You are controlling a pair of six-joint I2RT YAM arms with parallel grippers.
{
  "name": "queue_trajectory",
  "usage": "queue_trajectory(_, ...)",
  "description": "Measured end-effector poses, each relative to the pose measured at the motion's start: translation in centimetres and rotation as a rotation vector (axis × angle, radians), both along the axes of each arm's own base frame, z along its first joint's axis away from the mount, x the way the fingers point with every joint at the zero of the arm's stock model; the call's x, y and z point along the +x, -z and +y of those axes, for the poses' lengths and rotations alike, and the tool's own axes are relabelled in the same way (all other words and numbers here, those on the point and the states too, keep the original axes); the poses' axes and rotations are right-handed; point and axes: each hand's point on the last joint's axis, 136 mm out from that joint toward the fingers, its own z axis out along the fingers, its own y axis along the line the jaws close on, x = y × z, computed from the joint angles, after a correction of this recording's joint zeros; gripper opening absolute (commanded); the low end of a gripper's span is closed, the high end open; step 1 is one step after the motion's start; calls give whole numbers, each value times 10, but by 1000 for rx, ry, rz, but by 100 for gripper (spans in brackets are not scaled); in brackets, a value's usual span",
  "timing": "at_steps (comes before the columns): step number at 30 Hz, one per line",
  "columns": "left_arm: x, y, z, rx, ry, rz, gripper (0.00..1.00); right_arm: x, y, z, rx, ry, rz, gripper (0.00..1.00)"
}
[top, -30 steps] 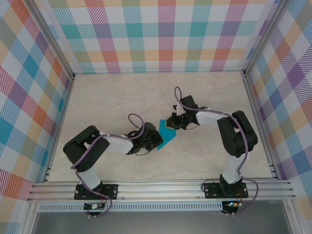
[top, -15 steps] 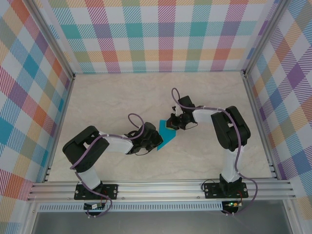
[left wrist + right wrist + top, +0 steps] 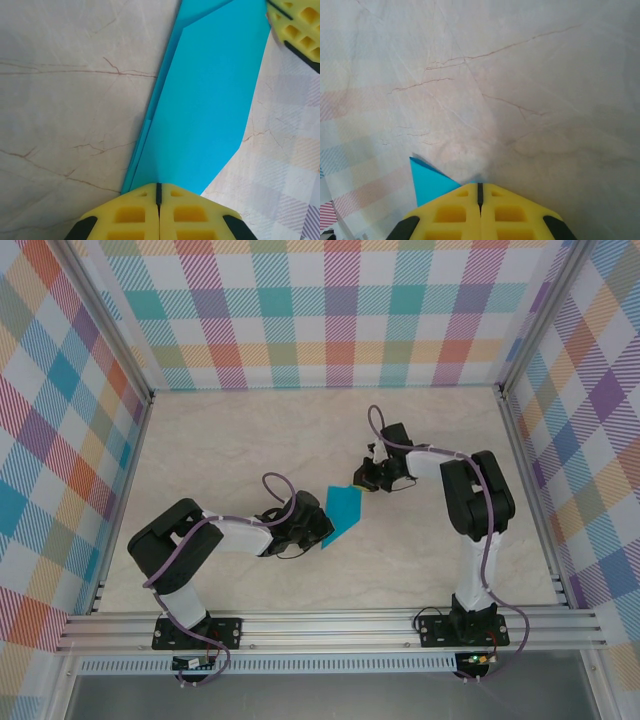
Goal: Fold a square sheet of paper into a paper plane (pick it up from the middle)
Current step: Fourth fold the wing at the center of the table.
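Note:
The square sheet of paper (image 3: 343, 512) lies flat on the table as a folded, elongated teal shape with layered edges along its left side (image 3: 200, 100). My left gripper (image 3: 322, 530) is shut, and its yellow fingertips (image 3: 158, 187) rest on the sheet's near end. My right gripper (image 3: 362, 480) is shut too, with its tips (image 3: 480, 186) at the sheet's far corner. A teal point (image 3: 427, 182) sticks out to the left of them. In the left wrist view, a yellow right finger (image 3: 295, 25) shows at the top right.
The table (image 3: 230, 450) is pale marble with bare room all round the paper. Checked walls (image 3: 330, 310) and aluminium rails (image 3: 330, 630) enclose it. Purple cables (image 3: 275, 485) loop over both arms.
My right gripper has slid up and to the right, off the middle of the sheet to its far corner, and its arm has swung outward. The left gripper and the sheet have stayed put.

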Motion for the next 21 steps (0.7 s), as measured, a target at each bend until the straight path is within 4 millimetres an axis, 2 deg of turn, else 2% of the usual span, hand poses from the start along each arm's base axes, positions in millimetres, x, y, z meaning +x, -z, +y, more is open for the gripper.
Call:
queue_trajectory(5, -2, 0, 1, 12, 17, -4, 5, 3, -41, 1, 39, 0, -77, 0)
queue_trajectory(7, -2, 0, 2, 16, 22, -5, 5, -2, -56, 5, 65, -13, -108, 0)
queue_trajectory(9, -4, 0, 3, 19, 26, -6, 5, -11, -62, 12, 84, -34, -117, 0)
queue_trajectory(11, -6, 0, 3, 22, 39, -7, 5, -23, -58, 21, 96, -58, -99, 0)
queue_trajectory(16, -14, 0, 8, 37, 72, -2, 5, -65, -33, 42, 95, -113, -7, 0)
queue_trajectory(21, -23, 1, 13, 51, 104, 8, 6, -88, -21, 55, 99, -143, 37, 0)
